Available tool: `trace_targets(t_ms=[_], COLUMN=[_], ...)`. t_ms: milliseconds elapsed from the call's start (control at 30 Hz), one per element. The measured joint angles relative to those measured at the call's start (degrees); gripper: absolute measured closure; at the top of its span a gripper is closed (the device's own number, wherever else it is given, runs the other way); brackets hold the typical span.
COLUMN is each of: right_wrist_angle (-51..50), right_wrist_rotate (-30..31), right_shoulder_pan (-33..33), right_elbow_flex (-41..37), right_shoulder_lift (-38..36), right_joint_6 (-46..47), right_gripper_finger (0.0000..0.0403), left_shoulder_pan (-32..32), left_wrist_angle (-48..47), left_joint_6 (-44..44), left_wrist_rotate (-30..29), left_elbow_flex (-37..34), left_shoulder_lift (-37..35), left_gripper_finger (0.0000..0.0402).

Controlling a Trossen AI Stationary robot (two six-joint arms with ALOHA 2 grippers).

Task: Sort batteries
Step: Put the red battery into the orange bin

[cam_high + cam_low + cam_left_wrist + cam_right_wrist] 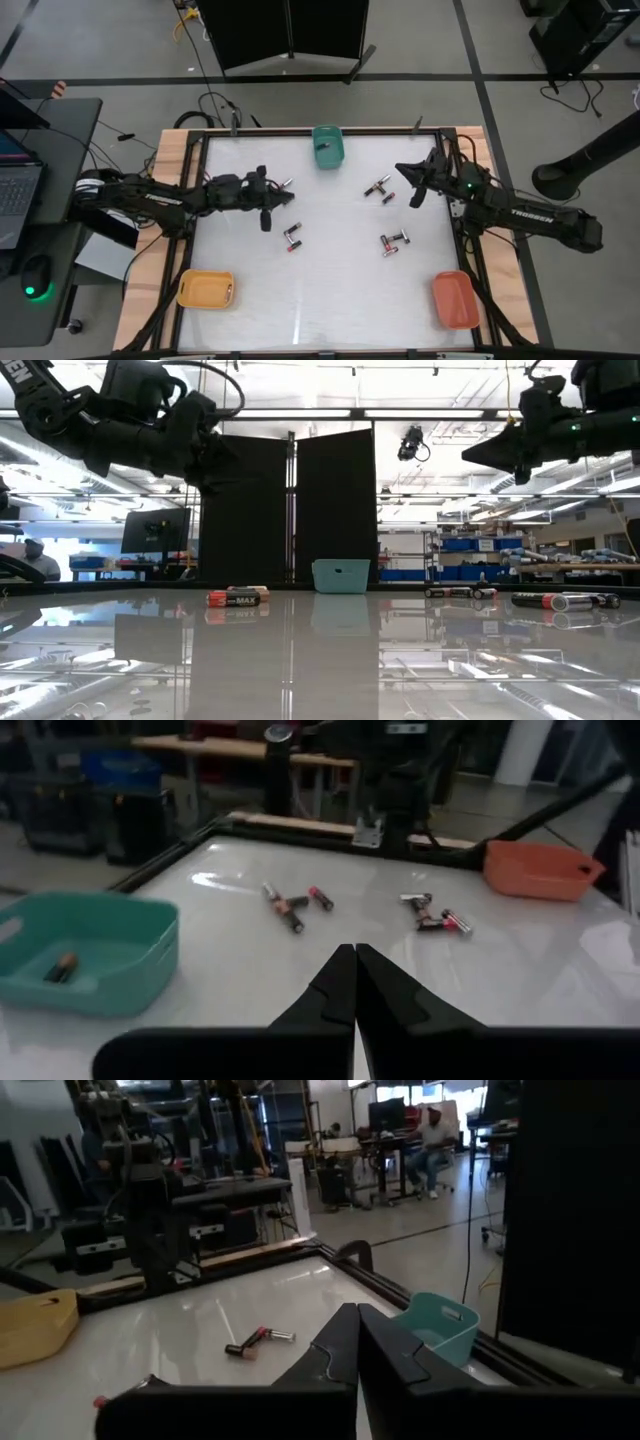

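Observation:
Batteries lie loose on the white table in small groups: one (292, 238) left of centre, one (394, 241) right of centre, one (379, 187) farther back, and one (286, 183) beside my left gripper. One battery (60, 967) lies in the teal tray (326, 146). My left gripper (283, 199) hangs shut above the table's left half, pointing right, with nothing in it (355, 952). My right gripper (402, 170) hangs shut above the far right part, pointing left, also with nothing in it (357, 1312).
The teal tray stands at the middle of the far edge. A yellow tray (205, 290) sits at the near left corner and an orange tray (455, 299) at the near right. A raised frame (300, 131) borders the table. Bare table lies along the near middle.

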Motion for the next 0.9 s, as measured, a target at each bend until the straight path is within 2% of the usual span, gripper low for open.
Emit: trace_targets(t_ms=[67, 133, 233, 367, 500, 633, 900], right_wrist_angle=[0.2, 0.8, 2.1, 3.3, 4.0, 4.4, 4.3], right_wrist_rotate=[0.6, 1.2, 1.9, 1.9, 2.0, 2.0, 1.9], right_shoulder_pan=[0.4, 0.7, 0.7, 0.7, 0.7, 0.7, 0.7], right_elbow_flex=[0.5, 0.6, 0.6, 0.6, 0.6, 0.6, 0.6], right_shoulder_lift=[0.9, 1.7, 2.7, 3.7, 4.2, 4.2, 4.3], right_joint_6=[-0.7, -1.7, -2.7, -3.9, -4.8, -5.1, -4.9], right_gripper_finger=[0.0389, 0.039, 0.039, 0.0389, 0.0389, 0.039, 0.039], left_shoulder_pan=[0.1, 0.9, 3.8, 9.7, 16.6, 21.6, 27.8], left_wrist_angle=[1.4, 4.0, 7.3, 9.9, 12.7, 19.3, 32.8], left_joint_6=[4.7, 8.8, 12.7, 16.4, 15.8, 14.8, 14.7], left_wrist_rotate=[-2.3, -7.3, -11.7, -11.7, -9.4, -5.8, -2.4], left_elbow_flex=[0.0, 0.0, 0.0, 0.3, 0.6, 0.6, 2.8], left_shoulder_lift=[0.0, 0.0, 0.0, 0.1, 3.0, 8.9, 23.7], left_gripper_finger=[0.0392, 0.0392, 0.0392, 0.0392, 0.0392, 0.0392, 0.0392])
